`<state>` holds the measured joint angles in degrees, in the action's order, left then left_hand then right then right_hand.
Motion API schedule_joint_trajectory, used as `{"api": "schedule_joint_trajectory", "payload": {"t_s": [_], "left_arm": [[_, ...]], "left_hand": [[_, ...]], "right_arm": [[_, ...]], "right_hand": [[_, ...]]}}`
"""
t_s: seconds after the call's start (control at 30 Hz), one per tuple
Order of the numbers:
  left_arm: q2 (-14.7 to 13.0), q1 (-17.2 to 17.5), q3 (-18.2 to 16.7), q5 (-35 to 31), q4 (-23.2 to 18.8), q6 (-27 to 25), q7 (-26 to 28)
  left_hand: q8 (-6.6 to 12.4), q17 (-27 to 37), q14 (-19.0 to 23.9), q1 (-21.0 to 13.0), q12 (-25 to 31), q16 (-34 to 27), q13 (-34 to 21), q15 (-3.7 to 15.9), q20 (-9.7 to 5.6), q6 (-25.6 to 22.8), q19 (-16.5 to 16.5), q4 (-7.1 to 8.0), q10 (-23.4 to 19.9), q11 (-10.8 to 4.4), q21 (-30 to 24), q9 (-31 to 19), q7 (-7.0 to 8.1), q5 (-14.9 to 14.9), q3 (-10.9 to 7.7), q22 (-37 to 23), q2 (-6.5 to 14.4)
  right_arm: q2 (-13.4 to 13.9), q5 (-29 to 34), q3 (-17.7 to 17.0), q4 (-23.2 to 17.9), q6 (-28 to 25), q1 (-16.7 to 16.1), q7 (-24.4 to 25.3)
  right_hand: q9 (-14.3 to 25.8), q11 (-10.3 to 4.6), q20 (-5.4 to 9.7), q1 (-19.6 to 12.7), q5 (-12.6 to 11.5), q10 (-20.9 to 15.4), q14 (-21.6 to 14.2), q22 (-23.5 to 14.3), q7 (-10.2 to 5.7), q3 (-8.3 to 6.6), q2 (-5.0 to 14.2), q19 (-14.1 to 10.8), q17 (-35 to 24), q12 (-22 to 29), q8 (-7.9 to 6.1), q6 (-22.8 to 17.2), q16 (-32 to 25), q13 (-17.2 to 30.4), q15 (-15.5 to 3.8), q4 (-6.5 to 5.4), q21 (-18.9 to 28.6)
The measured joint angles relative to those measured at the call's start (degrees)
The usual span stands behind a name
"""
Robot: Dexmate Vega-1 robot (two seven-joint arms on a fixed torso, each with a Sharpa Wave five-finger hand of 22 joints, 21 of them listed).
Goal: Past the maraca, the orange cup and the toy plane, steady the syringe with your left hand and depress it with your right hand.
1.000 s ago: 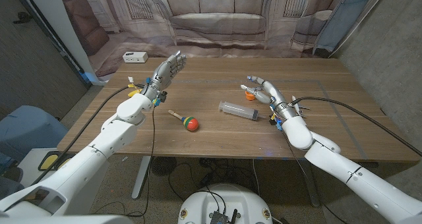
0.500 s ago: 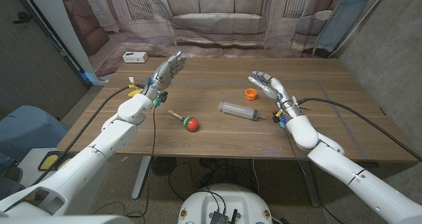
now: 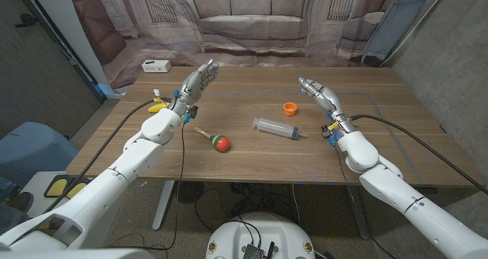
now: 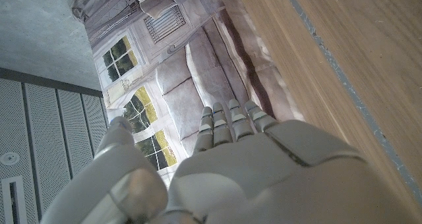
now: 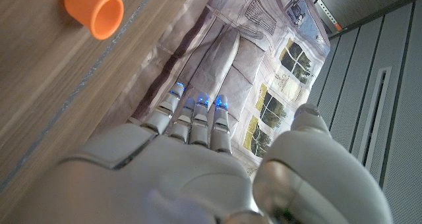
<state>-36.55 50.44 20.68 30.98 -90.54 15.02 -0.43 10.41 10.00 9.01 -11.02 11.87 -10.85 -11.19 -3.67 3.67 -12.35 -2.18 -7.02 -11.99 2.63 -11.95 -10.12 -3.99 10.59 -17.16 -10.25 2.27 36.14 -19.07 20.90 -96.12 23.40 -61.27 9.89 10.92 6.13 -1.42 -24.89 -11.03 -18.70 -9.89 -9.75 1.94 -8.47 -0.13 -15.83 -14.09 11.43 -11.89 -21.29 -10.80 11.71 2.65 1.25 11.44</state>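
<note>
Syringe (image 3: 276,127) — I see it lying on its side mid-table (image 3: 252,156), touched by neither hand. Orange cup (image 3: 290,108) — upright just behind the syringe. Maraca (image 3: 214,139) — lying to the syringe's left. My right hand (image 3: 320,96) — raised beside the cup, fingers extended and apart, holding nothing. My left hand (image 3: 196,81) — raised over the table's far left, fingers straight and apart, empty. A white power strip (image 3: 155,65) lies beyond it.

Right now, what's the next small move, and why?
Probably bring the left robot hand down toward the clear plastic syringe to steady it: both hands hover open, and the right robot hand is beyond the small orange cup, neither touching the syringe.
</note>
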Motion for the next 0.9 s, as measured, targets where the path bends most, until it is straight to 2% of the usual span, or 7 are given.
{"api": "schedule_joint_trajectory", "payload": {"t_s": [0.17,0.33,0.47,0.77,0.9], "left_arm": [[0.1,0.0,-0.4,0.9,0.4,0.4,-0.4],[0.0,0.0,-0.8,1.5,0.9,0.6,-0.8],[-0.1,0.1,-1.0,2.3,1.3,0.8,-1.6],[-0.8,0.2,-1.5,3.5,2.1,0.9,-3.0],[-1.1,0.2,-1.7,3.5,2.5,0.9,-3.0]], "left_hand": [[0.0,0.0,0.0,0.0,0.0,0.0,0.0,0.0,0.0,0.0,0.0,0.0,-0.2,-0.17,0.0,0.0,0.0,0.0,0.0,0.0,0.0],[0.0,0.0,0.0,0.0,0.0,0.0,0.0,0.0,0.0,0.0,0.0,0.0,-0.2,-0.17,0.0,0.0,0.0,0.0,0.0,0.0,0.0],[0.0,0.0,0.0,0.0,0.0,0.0,0.0,0.0,0.0,0.0,0.0,0.0,-0.2,-0.18,0.0,0.0,0.0,0.0,0.0,0.0,0.0],[0.0,0.0,0.0,0.0,0.0,0.0,0.0,0.0,0.0,0.0,0.0,0.0,-0.2,-0.18,0.0,0.0,0.0,0.0,0.0,0.0,0.0],[0.0,0.0,0.0,0.0,0.0,0.0,0.0,0.0,0.0,0.0,0.0,0.0,-0.2,-0.18,0.1,0.0,0.0,0.0,0.0,0.0,0.0]], "right_arm": [[-1.1,-3.6,-0.4,1.3,1.5,0.5,-2.2],[-1.8,-6.4,-0.6,2.3,2.8,0.9,-4.3],[-2.6,-7.5,-0.8,3.6,3.2,1.5,-5.3],[-3.2,-8.6,-0.9,4.6,3.0,2.0,-5.8],[-3.2,-8.6,-0.9,4.6,2.2,2.0,-5.3]], "right_hand": [[0.0,0.41,-0.19,0.2,0.0,1.0,-1.4,0.0,0.41,0.08,0.23,-2.8,0.3,-0.2,0.41,0.4,-0.6,0.0,-0.36,0.09,0.8],[0.0,0.22,-0.36,0.5,0.2,2.1,-4.1,-0.3,-0.43,0.23,0.46,-7.9,0.8,-0.2,0.86,1.7,-1.7,0.0,-0.31,0.24,2.3],[0.0,-0.15,-0.57,0.5,0.2,2.5,-5.9,-0.3,-0.66,0.26,0.46,-10.7,0.8,-0.2,0.89,2.6,-2.3,0.0,-0.33,0.65,3.0],[0.0,-1.03,-1.25,1.1,0.4,2.4,-6.6,-0.3,-2.17,0.21,0.44,-11.8,0.8,-0.2,1.11,4.1,-2.4,-0.3,0.01,0.72,3.0],[0.0,-1.03,-1.63,1.1,0.4,2.4,-5.7,-0.3,-2.17,0.41,0.45,-11.0,0.8,-0.2,1.11,4.0,-2.2,-0.3,0.61,0.91,2.5]]}}
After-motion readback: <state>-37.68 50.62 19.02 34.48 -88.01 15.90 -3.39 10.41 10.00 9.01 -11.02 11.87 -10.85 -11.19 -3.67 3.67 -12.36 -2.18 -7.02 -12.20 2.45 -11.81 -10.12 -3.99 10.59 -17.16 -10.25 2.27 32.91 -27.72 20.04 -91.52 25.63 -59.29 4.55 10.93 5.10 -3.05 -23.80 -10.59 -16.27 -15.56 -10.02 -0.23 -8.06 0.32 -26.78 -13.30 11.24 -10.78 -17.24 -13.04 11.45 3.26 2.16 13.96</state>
